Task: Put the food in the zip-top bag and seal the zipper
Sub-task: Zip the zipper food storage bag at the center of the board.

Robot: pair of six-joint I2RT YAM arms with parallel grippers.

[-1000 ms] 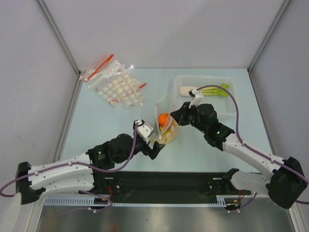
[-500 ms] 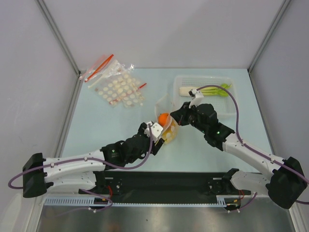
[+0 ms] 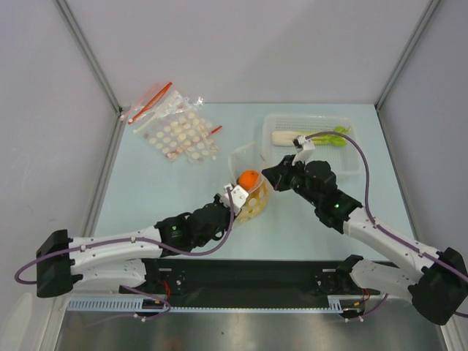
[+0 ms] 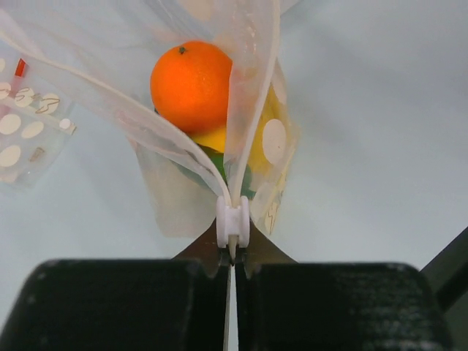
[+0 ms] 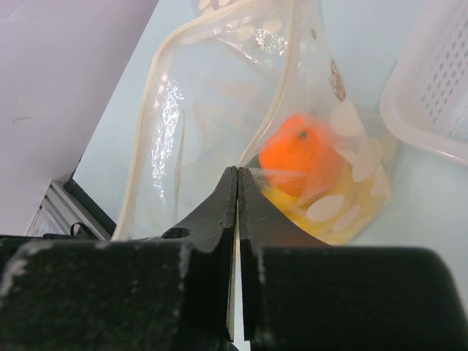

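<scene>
The dotted zip-top bag [image 3: 252, 199] hangs between my two grippers, mouth open. Inside it are the round orange [image 4: 191, 84], a yellow piece [image 4: 210, 139] and a dark green piece [image 4: 218, 162]. My left gripper [image 4: 232, 254] is shut on the zipper strip at the bag's near end, just behind the white slider [image 4: 232, 223]. My right gripper [image 5: 238, 173] is shut on the bag's far edge, beside the orange [image 5: 300, 153]. The pale zipper [image 5: 146, 146] curves wide open. The long white-and-green leek [image 3: 291, 137] lies in the white basket [image 3: 351, 157].
A heap of spare dotted bags [image 3: 175, 130] with red strips lies at the back left, and shows at the left edge of the left wrist view [image 4: 22, 131]. The basket's rim [image 5: 431, 95] is close on the right of the bag.
My left gripper went from open to shut on the bag's near end after reaching forward. The right gripper shifted slightly right, still holding the bag, and the mouth stretched.
</scene>
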